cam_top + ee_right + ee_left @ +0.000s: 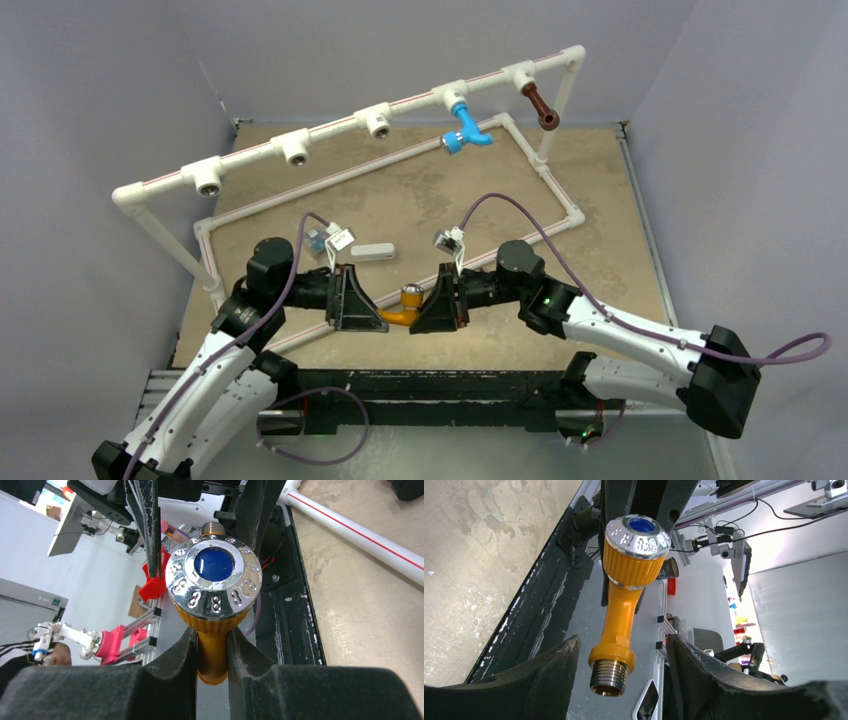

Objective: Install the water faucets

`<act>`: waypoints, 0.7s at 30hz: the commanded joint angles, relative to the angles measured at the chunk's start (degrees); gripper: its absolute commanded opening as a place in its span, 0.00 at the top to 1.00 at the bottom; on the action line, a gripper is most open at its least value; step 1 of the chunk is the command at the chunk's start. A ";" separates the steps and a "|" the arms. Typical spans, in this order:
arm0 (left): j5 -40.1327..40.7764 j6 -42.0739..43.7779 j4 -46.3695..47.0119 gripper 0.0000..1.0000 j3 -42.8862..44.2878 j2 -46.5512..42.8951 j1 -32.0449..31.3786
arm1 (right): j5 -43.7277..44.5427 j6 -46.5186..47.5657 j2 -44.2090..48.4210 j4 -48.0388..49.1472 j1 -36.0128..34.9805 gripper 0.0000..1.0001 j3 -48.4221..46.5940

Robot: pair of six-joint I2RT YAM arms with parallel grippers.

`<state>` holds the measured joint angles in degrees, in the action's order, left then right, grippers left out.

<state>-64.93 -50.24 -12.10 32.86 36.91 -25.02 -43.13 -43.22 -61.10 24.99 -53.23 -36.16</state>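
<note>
The orange-yellow faucet (405, 308) hangs in the air between my two grippers, just past the table's near edge. My right gripper (212, 640) is shut on its orange neck, below the silver knob with the blue cap (214, 575). My left gripper (621, 641) is open around the silver threaded end (609, 677), with a gap on each side and no contact. In the top view the left gripper (372, 310) and right gripper (425, 308) face each other. The light blue faucet (463, 128) and the dark brown faucet (540, 106) sit in sockets on the upper rail.
A white pipe frame (330, 120) stands on the tan table, with a raised rail at the back and a loop lying flat. Three tee sockets (378, 122), (296, 149), (206, 180) on the rail are empty. A small white block (373, 251) lies near the grippers.
</note>
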 commanded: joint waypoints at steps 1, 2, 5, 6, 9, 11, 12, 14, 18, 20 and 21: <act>-1.01 -1.59 5.31 0.40 -0.58 0.75 0.27 | -0.79 -2.58 -0.53 5.16 0.18 1.00 -2.32; -1.18 -1.68 5.59 0.42 -0.72 0.93 0.24 | -0.35 -3.19 -0.66 5.53 0.15 1.00 -2.02; -1.73 -1.94 6.34 0.50 -1.25 1.06 0.23 | 0.59 -6.11 -0.73 8.89 0.15 1.00 -0.45; -1.92 -2.04 6.60 0.52 -1.49 1.01 0.27 | 0.83 -7.12 -0.76 9.92 0.15 1.00 0.09; -2.05 -2.21 6.78 0.58 -1.92 0.73 0.24 | 1.30 -9.06 -1.31 12.03 0.15 1.00 1.15; -2.11 -2.23 7.04 0.62 -2.09 0.57 0.23 | 1.08 -9.71 -1.76 12.71 0.15 1.00 1.39; -2.13 -2.31 7.17 0.66 -2.10 0.57 0.25 | 1.11 -9.75 -1.89 12.63 0.15 1.00 1.37; -2.25 -2.36 7.38 0.72 -1.97 0.57 0.23 | 1.31 -9.72 -1.92 12.43 0.15 1.00 1.47; -2.29 -2.23 7.75 0.92 -1.76 0.78 0.23 | 1.68 -9.30 -1.92 11.18 0.15 1.00 1.38; -2.27 -2.08 7.78 1.00 -1.72 0.94 0.25 | 2.01 -9.05 -1.83 10.82 0.16 1.00 1.44; -2.25 -2.06 7.86 1.00 -1.75 0.89 0.23 | 2.19 -9.00 -1.71 10.43 0.15 1.00 1.45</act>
<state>-65.95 -52.49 -6.96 31.03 37.93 -24.97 -42.35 -51.72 -63.48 32.99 -53.23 -34.52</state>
